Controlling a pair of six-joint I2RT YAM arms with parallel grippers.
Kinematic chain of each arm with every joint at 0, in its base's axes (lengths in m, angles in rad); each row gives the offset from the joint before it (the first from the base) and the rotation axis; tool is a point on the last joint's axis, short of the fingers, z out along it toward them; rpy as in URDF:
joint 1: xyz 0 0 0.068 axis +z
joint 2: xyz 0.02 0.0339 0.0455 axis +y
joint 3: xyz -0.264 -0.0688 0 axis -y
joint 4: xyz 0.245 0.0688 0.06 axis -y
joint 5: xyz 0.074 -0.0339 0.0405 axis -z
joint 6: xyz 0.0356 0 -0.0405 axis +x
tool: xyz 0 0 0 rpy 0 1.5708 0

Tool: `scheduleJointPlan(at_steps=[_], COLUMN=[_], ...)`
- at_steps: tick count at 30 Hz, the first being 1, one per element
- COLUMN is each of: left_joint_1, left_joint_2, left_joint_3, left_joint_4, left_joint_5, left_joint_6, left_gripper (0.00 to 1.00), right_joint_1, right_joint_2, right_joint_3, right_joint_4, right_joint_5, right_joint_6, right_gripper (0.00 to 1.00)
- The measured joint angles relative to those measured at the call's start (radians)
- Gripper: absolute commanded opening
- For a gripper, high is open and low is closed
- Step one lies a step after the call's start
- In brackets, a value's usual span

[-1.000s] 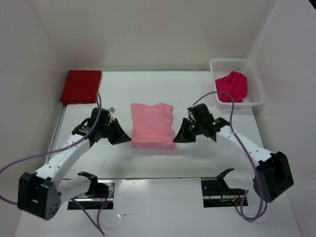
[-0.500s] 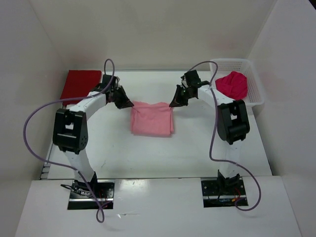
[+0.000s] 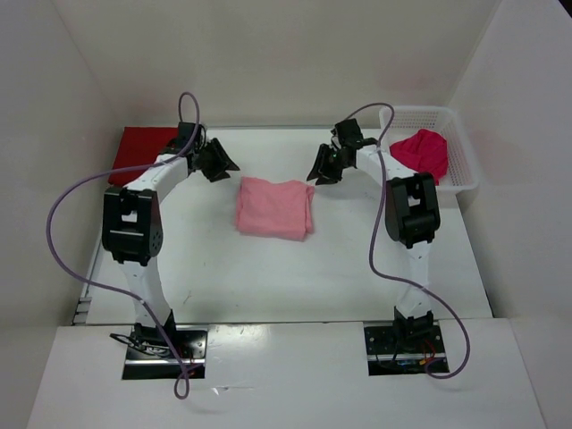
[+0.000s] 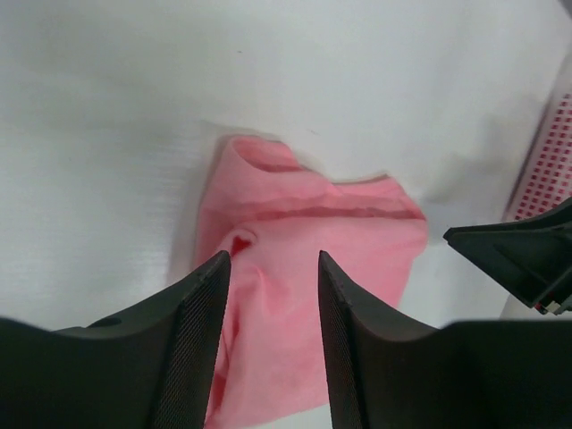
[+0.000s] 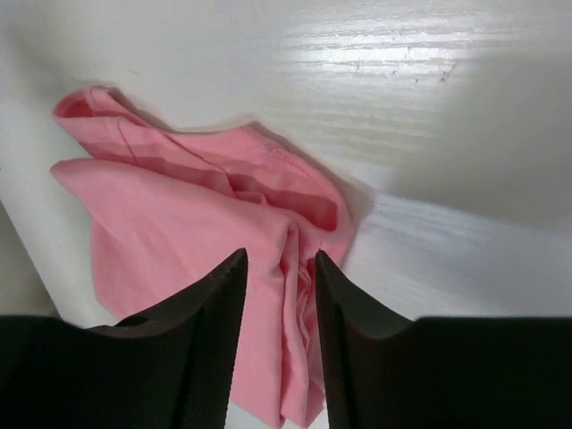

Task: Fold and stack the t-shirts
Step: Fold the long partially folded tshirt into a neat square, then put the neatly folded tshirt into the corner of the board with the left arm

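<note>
1. Drawn back toward 12 o'clock since half a second ago: left gripper (image 3: 223, 165) and right gripper (image 3: 317, 172), each with fingers apart, empty.
2. Between them, just toward 6 o'clock: light pink t-shirt (image 3: 274, 207), folded flat, released.
3. Underneath, white table (image 3: 268, 273); pale walls around.
4. At 10 o'clock, folded dark red t-shirt (image 3: 143, 154); at 2 o'clock, magenta-crimson t-shirt (image 3: 420, 152) bunched inside white mesh basket (image 3: 466, 156).

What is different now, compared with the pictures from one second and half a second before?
The left hand and the right hand carried the near edge of the light pink cloth t-shirt to its far edge, folding it shorter, then let go and moved off it, open. The dark red folded t-shirt and the magenta t-shirt in the white plastic mesh basket stayed in place.
</note>
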Motion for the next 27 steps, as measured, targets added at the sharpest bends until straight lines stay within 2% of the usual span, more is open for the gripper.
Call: scheduleJointPlan(at_steps=[2, 3, 4, 7, 11, 15, 20, 27], left_joint_1=[-0.001, -0.010, -0.024, -0.108, -0.196, -0.185, -0.168, -0.174], left_joint_2=[-0.061, -0.100, -0.140, -0.245, -0.271, -0.216, -0.212, -0.298], left_joint_3=[-0.032, -0.050, -0.073, -0.169, -0.315, -0.422, -0.558, -0.717], left_joint_4=[0.016, 0.024, 0.043, 0.116, 0.201, 0.220, 0.294, 0.395], left_joint_5=[-0.003, -0.004, -0.002, 0.026, 0.087, 0.102, 0.121, 0.136], left_joint_6=[0.000, 0.001, 0.002, -0.003, -0.018, -0.031, -0.056, -0.081], left_gripper=[0.50, 0.50, 0.50, 0.49, 0.48, 0.47, 0.47, 0.47], right_joint_1=[0.001, 0.003, 0.007, 0.032, 0.133, 0.214, 0.211, 0.202], right_joint_2=[-0.053, -0.093, -0.142, -0.280, -0.369, -0.338, -0.264, -0.245], right_joint_3=[-0.028, -0.055, -0.089, -0.187, -0.296, -0.400, -0.528, -0.624], right_joint_4=[-0.001, 0.006, 0.011, 0.026, 0.106, 0.170, 0.231, 0.311], right_joint_5=[0.017, 0.021, 0.023, 0.013, -0.052, -0.099, -0.116, -0.151], right_joint_6=[-0.003, -0.003, -0.002, 0.001, 0.029, 0.058, 0.081, 0.106], right_gripper=[0.44, 0.38, 0.25, 0.08, 0.05, 0.04, 0.02, 0.02])
